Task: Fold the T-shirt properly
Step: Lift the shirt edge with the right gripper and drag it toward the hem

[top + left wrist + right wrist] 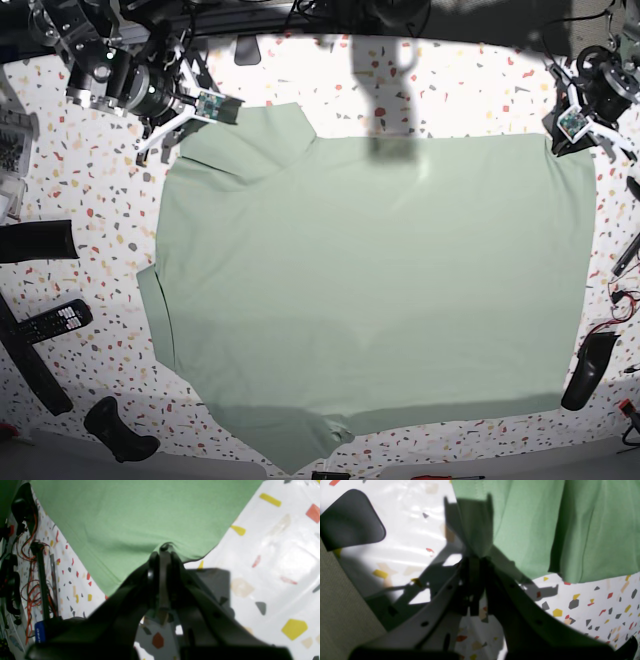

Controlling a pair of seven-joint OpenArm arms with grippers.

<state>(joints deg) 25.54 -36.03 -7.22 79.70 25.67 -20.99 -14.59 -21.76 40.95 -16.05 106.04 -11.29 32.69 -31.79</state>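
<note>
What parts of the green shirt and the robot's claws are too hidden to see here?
- Base view: the T-shirt lies plain side up; collar, buttons and label do not show.
- Left wrist view: the left gripper pinches the hem, and its dark blurred body hides the pads.
- Right wrist view: the right gripper sits in shadow, with folds covering the cloth behind it.

Large pale sage-green soft cloth T-shirt (370, 280) lies spread flat, covering most of the counter centre, w/ both far corners lifted.
</note>
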